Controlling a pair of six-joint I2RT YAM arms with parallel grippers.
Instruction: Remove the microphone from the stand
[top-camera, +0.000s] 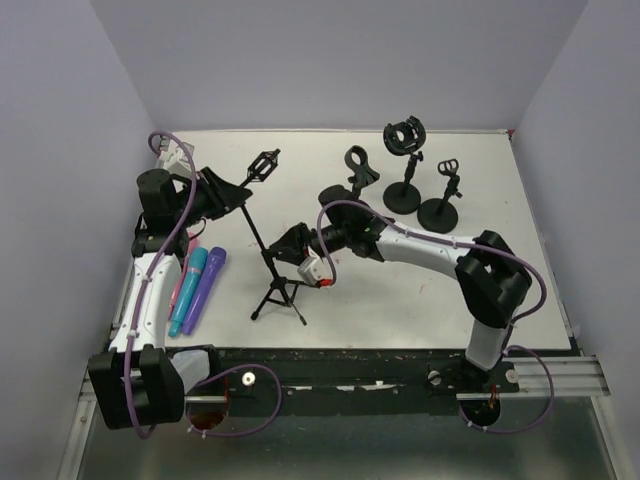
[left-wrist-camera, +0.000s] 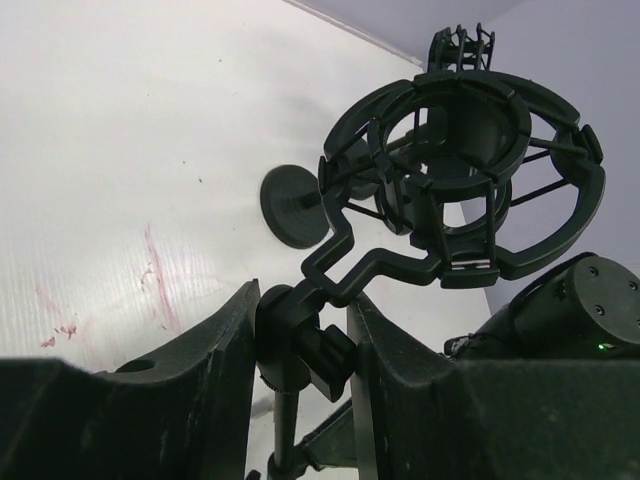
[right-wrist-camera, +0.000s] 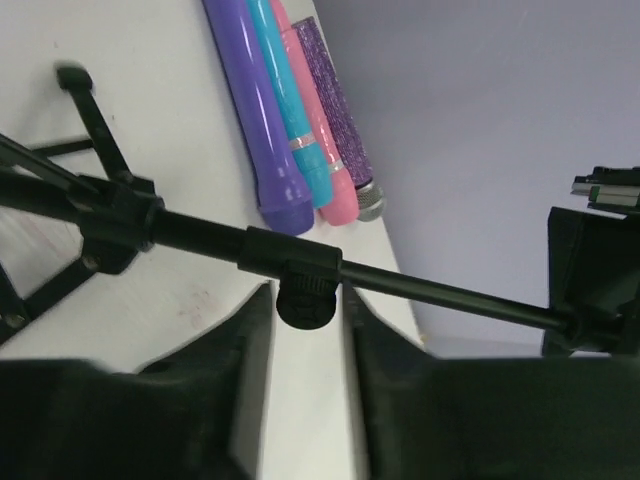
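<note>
A black tripod stand (top-camera: 278, 290) stands left of centre, its pole (right-wrist-camera: 440, 292) leaning up to the left. At the top is a round shock mount (left-wrist-camera: 465, 180) with nothing in its ring. My left gripper (left-wrist-camera: 303, 350) is shut on the swivel joint (left-wrist-camera: 300, 335) just under that mount. My right gripper (right-wrist-camera: 305, 310) is partly open around the clamp knob (right-wrist-camera: 305, 297) midway up the pole. Several microphones lie side by side on the table at the left: purple (top-camera: 203, 288), teal (top-camera: 188, 290) and pink (right-wrist-camera: 315, 130), next to the left arm.
Three more black holders stand at the back right: a clip stand (top-camera: 362, 172), a shock-mount desk stand (top-camera: 404, 165) and a small round-base stand (top-camera: 442, 195). Purple walls close in the white table (top-camera: 420, 310) on three sides.
</note>
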